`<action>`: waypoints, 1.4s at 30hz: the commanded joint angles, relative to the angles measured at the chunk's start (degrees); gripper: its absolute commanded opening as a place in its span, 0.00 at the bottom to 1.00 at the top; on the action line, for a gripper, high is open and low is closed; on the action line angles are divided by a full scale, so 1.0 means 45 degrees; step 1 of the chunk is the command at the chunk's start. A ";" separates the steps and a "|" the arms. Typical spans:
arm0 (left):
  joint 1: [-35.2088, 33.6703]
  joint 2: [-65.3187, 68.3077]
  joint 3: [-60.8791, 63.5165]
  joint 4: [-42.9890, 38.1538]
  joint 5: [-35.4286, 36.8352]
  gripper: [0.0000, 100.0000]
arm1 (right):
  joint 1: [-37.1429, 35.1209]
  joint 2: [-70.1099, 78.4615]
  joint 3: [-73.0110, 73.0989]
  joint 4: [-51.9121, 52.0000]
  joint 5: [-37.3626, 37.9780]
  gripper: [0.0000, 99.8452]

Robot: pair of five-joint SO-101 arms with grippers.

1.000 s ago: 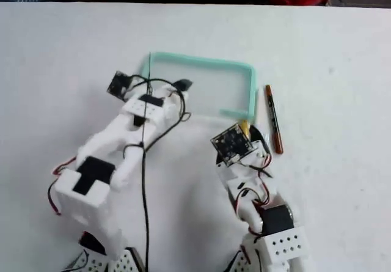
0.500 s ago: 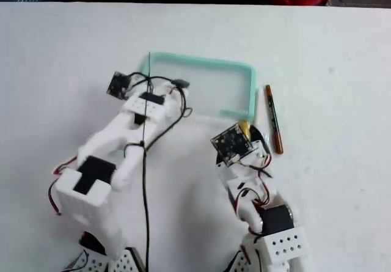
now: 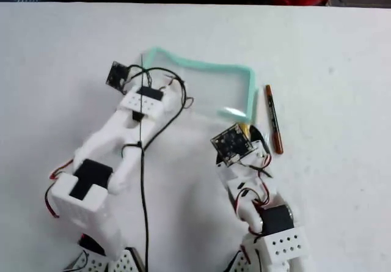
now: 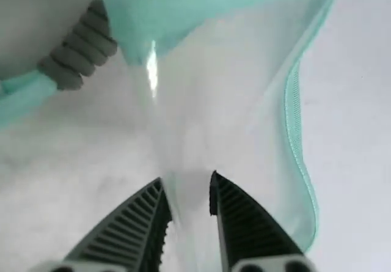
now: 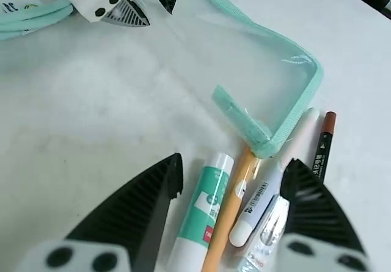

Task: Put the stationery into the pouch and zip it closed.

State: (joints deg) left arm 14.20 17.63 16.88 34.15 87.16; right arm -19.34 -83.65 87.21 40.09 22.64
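Pouch [image 4: 232,101] of clear glossy film, edged with woven mint zip tape, is stretching lengthwise away from the left gripper [image 4: 186,189], whose ribbed black jaws are pinching the film, nearly closed. The right gripper [image 5: 232,165] is gaping wide, empty, over a glue stick [image 5: 208,205], pencil [image 5: 235,192] and pen [image 5: 263,192] pointing toward the pouch's corner. Versus a second ago, the gripped corner is sitting shifted, the tape bowing

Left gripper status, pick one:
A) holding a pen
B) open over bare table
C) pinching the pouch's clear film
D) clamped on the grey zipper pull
C: in the left wrist view the left gripper is closed on the clear film of the pouch, which creases up between its jaws.
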 commanded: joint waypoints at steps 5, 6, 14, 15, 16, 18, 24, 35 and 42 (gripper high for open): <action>-0.0127 -0.0967 -0.0899 0.1153 -0.1446 0.03 | -0.0068 -0.0244 -0.0078 -0.0225 -0.0059 0.27; -0.0127 -0.1319 -0.1114 0.1446 -0.1758 0.03 | -0.0029 -0.0244 -0.0078 -0.0225 -0.0059 0.27; -0.0049 -0.4171 -0.2989 0.3673 -0.6115 0.02 | -0.0010 -0.0244 -0.0078 -0.0244 -0.0078 0.27; -0.0049 -0.4523 -0.3243 0.3751 -0.6740 0.02 | -0.0010 -0.0244 -0.0078 -0.0244 -0.0078 0.27; -0.0088 -0.4874 -0.3458 0.3810 -0.7463 0.02 | -0.0010 -0.0244 -0.0078 -0.0244 -0.0078 0.27; -0.0107 -0.5558 -0.3868 0.3849 -0.8694 0.02 | 0.0010 -0.0244 -0.0078 -0.0244 -0.0078 0.27; -0.0147 -0.8254 -0.4044 0.4786 -1.2737 0.02 | 0.0615 -0.0244 -0.0117 -0.0283 -0.0176 0.27; 0.0518 -1.3060 0.2032 0.4415 -1.8598 0.02 | 0.4054 -0.0244 -0.0137 -0.1670 -0.3653 0.27; 0.2647 -1.8354 0.9788 0.0156 -1.8501 0.02 | 0.4054 -0.0244 -0.0137 -0.1670 -0.3634 0.27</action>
State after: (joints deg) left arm 20.53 -49.98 43.34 46.46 3.91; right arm -1.58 -83.65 87.21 33.67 6.73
